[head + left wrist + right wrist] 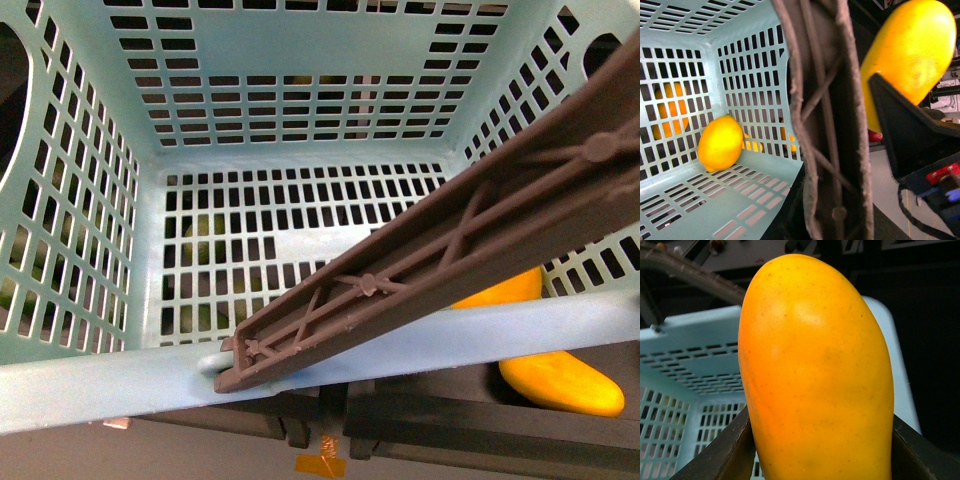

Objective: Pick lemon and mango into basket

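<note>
The light teal basket (150, 230) fills the front view, and its grey-brown ribbed handle (440, 250) crosses it on a slant. My left gripper (827, 217) is shut on that handle (825, 125). The roundish yellow-orange lemon (720, 142) lies inside the basket against a slotted wall; it also shows in the front view. My right gripper (820, 455) is shut on the long yellow-orange mango (815, 375), with a dark finger (725, 455) on each side. The mango (560, 385) hangs above the basket, out of the front view. It also shows in the left wrist view (910, 55).
Green fruits (205, 240) show through the basket's slotted base. Orange fruits (670, 110) show through its slotted wall, outside it. Dark robot parts (420, 420) sit below the near rim.
</note>
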{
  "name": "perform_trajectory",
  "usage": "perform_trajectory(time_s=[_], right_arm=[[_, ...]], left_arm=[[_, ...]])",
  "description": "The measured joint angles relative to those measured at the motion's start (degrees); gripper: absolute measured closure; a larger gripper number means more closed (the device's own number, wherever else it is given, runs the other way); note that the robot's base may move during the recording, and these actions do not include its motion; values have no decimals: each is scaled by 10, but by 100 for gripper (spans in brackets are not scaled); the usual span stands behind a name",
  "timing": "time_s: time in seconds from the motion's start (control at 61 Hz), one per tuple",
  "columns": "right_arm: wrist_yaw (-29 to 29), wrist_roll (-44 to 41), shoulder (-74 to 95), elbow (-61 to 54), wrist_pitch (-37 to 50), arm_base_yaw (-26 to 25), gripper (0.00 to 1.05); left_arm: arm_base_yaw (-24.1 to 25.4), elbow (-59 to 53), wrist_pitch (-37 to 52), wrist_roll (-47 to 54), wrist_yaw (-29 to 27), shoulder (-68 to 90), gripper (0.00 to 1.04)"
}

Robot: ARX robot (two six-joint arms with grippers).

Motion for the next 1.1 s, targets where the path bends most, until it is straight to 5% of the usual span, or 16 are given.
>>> perform_trajectory(time_s=[0.197, 0.492, 0.967, 1.098], right_arm=[[37, 3, 37, 11, 0, 39, 46], [71, 19, 42, 17, -12, 35, 7], [172, 5, -102, -12, -76, -60, 9], [117, -73, -129, -94, 108, -78, 25]], left_arm=[[0, 0, 0, 0, 0, 0, 99], [0, 0, 0, 1, -2, 0, 99], [0, 0, 0, -2, 1, 2, 99], [0, 0, 0, -2, 0, 2, 99]])
